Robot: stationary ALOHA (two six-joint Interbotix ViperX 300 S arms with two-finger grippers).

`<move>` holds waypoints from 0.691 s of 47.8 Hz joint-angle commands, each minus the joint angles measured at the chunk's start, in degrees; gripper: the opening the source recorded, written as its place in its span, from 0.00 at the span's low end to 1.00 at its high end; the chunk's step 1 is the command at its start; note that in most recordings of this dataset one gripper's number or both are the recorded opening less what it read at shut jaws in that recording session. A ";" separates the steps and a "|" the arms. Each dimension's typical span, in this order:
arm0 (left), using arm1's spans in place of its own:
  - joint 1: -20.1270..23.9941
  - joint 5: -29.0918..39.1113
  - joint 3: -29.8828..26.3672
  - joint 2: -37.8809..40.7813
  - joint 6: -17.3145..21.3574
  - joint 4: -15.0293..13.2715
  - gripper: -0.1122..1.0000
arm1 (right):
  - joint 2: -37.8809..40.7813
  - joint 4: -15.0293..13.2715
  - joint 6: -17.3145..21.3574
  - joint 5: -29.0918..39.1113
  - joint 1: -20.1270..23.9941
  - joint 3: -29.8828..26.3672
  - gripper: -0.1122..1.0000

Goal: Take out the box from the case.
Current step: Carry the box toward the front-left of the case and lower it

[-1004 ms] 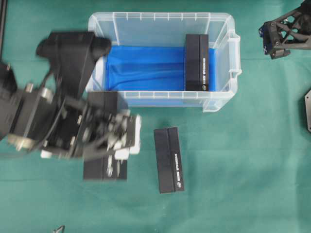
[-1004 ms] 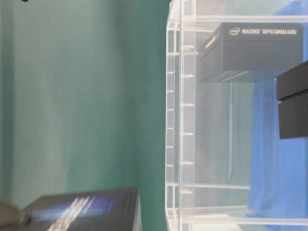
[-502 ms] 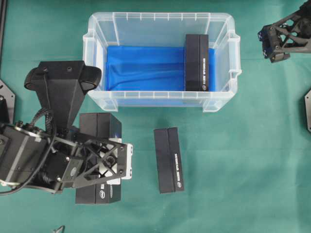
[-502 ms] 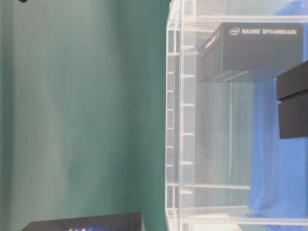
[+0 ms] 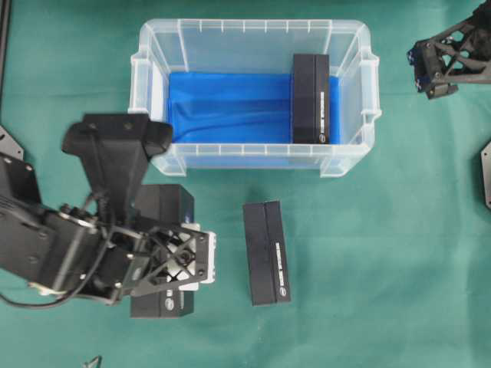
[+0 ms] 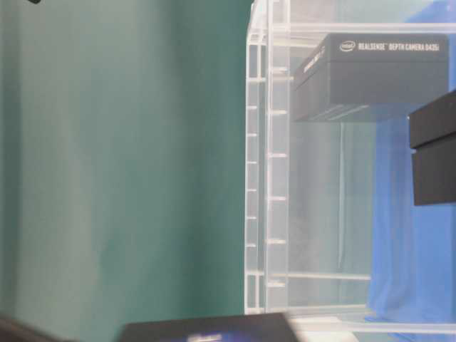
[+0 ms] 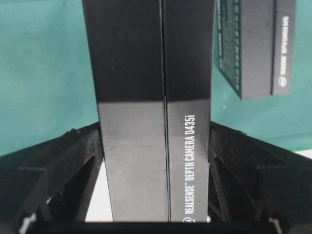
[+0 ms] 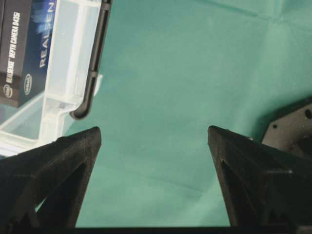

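Observation:
The case (image 5: 253, 31) is a clear plastic bin with a blue liner, at the back middle of the green table. One black box (image 5: 311, 100) lies inside it at the right end, also seen through the wall in the table-level view (image 6: 377, 71). My left gripper (image 5: 165, 264) is in front of the case's left corner, shut on a second black box (image 5: 165, 203). Both fingers press the long sides of that box (image 7: 146, 73). A third black box (image 5: 267, 253) lies on the table beside it. My right gripper (image 8: 155, 134) stands open over bare cloth.
My right gripper (image 5: 430, 73) hangs at the far right, beyond the case's right handle (image 8: 90, 73). Black mounting plates sit at the right edge (image 5: 485, 172) and left edge (image 5: 8, 142). The held box shows blurred at the bottom of the table-level view (image 6: 206, 331).
My left arm has carried its box away from the case's front wall toward the near side, then nudged slightly right. The right arm and the other boxes have not moved.

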 commanded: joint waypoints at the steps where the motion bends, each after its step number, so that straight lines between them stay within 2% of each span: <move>1: -0.18 -3.25 1.85 -0.79 -0.62 0.18 0.75 | -0.62 -0.09 0.09 0.00 0.18 -0.44 0.90; 15: -0.70 -15.03 13.62 -0.18 -1.41 -0.62 0.75 | -0.62 -0.09 0.26 0.00 0.18 -0.44 0.90; 33: -0.70 -23.38 20.48 3.52 -1.58 -0.53 0.75 | -0.62 0.00 0.62 0.00 0.18 -0.35 0.90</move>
